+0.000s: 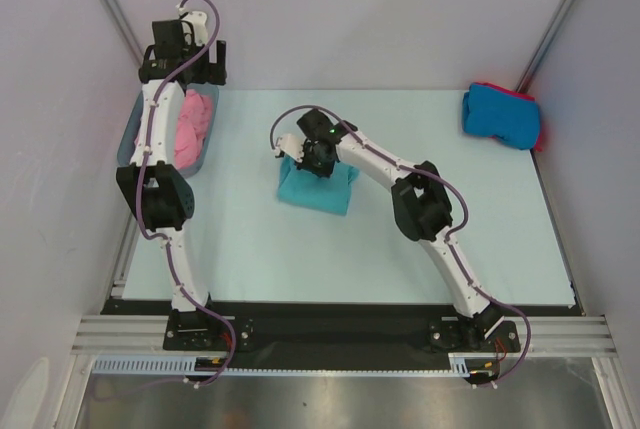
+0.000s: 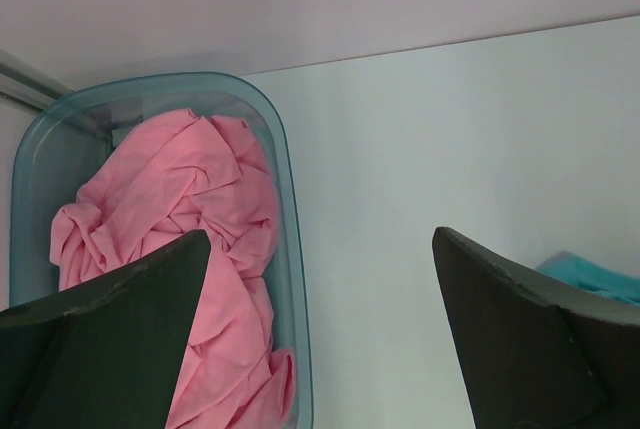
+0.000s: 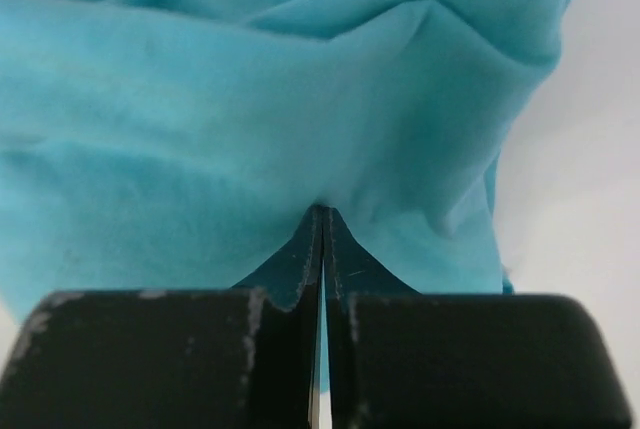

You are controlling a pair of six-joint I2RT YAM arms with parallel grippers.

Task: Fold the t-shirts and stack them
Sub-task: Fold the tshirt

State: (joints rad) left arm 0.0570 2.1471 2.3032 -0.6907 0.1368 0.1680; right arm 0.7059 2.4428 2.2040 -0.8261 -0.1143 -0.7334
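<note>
Teal shirt (image 1: 322,195) lies roughly folded near the middle of the table (image 1: 400,249), a little left of centre, with its surface rumpled into soft ridges. The right gripper (image 1: 305,163) is down on the shirt's far edge. In the right wrist view its fingers (image 3: 290,274) are pressed together with no gap, and the tips meet at a pucker in the teal cloth (image 3: 250,99), so the right gripper (image 3: 322,213) seems to pinch a thin fold of it. Pink shirt (image 1: 196,127) sits crumpled in the tub (image 1: 128,145) at the table's left edge, filling most of it. The left gripper (image 1: 212,59) hangs above the tub's far end, touching nothing. The left wrist view shows its fingers (image 2: 110,349) spread wide around empty air, the left gripper (image 2: 320,239) looking down on the pink shirt (image 2: 180,219), the tub's rim (image 2: 285,179) and a corner of the teal shirt (image 2: 600,274) at the right. Blue shirt (image 1: 500,114) lies folded at the far right corner of the table, resting on the red shirt (image 1: 536,137), of which only a thin edge shows, well apart from both grippers.
</note>
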